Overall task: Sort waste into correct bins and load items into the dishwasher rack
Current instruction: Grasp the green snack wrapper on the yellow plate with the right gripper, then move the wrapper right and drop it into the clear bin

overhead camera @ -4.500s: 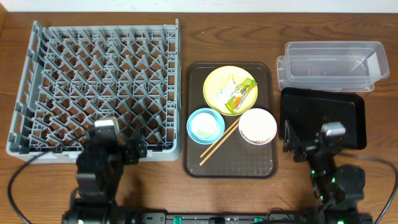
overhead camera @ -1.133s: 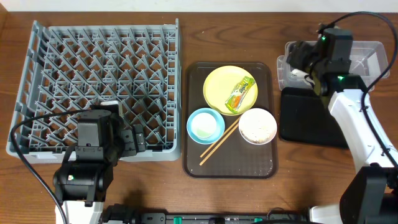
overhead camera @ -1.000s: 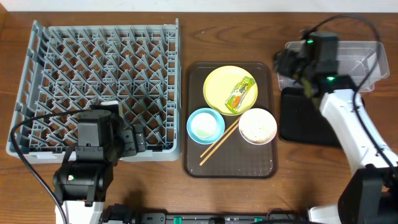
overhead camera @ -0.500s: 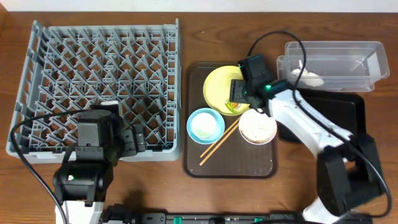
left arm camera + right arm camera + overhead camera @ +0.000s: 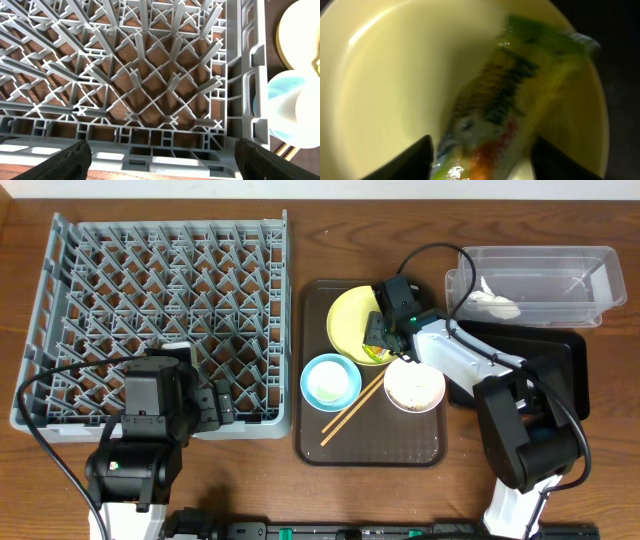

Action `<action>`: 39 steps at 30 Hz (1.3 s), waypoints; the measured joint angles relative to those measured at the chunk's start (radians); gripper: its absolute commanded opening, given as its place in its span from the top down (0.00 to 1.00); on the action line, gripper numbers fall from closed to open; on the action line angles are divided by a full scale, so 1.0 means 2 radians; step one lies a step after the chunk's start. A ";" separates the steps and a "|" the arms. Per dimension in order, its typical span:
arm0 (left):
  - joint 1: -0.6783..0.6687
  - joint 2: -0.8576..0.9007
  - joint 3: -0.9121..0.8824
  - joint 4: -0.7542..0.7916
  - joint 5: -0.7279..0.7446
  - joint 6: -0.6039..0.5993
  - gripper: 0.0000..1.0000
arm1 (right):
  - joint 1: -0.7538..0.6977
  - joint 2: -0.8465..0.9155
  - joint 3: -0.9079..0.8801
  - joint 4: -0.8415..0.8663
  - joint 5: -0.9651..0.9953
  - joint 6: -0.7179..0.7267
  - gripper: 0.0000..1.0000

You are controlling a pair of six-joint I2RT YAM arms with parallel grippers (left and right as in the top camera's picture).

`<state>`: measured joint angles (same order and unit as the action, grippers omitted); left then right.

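Snack wrapper (image 5: 490, 115) on yellow plate (image 5: 385, 85), between fingers (image 5: 405, 160) of right hand (image 5: 480, 160).

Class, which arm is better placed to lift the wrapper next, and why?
Right: its claw straddles the wrapper on the plate. The left claw hangs over the rack, well away.

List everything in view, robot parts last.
grey plastic dishwasher rack: 1, grey, table's left.
serving tray: 1, brown, centre.
round plate: 1, yellow, on serving tray's far end.
snack wrapper: 1, green-and-yellow, on plate.
light-blue bowl: 1, on serving tray.
white bowl: 1, holds rice-like scraps, on serving tray.
wooden chopsticks: 1 pair, tan, between the bowls.
plastic tub: 1, clear, far right.
crumpled tissue: 1, white, inside tub.
shallow tray: 1, black, beside tub.
left gripper: black, open over rack's near edge.
right gripper: black, astride wrapper; grip unclear.
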<state>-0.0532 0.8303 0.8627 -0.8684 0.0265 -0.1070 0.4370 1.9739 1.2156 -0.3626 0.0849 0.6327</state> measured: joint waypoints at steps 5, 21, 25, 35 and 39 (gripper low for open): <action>0.000 0.000 0.000 0.000 0.000 0.000 0.07 | 0.000 0.004 0.000 0.015 -0.003 0.008 0.93; 0.000 0.000 0.000 0.000 0.000 0.000 0.07 | -0.141 -0.150 0.025 0.069 0.021 -0.001 0.89; 0.000 0.000 0.000 0.000 0.000 0.000 0.07 | -0.193 -0.147 0.026 0.087 0.025 -0.003 0.65; 0.000 0.000 0.000 0.000 0.000 0.000 0.07 | -0.235 -0.136 0.026 0.123 0.015 -0.060 0.22; 0.000 0.000 0.000 0.000 0.000 0.000 0.07 | -0.235 -0.136 0.026 0.114 -0.015 -0.102 0.30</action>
<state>-0.0532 0.8303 0.8627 -0.8684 0.0265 -0.1070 -0.0338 1.7016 1.2667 -0.1345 0.0551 0.4294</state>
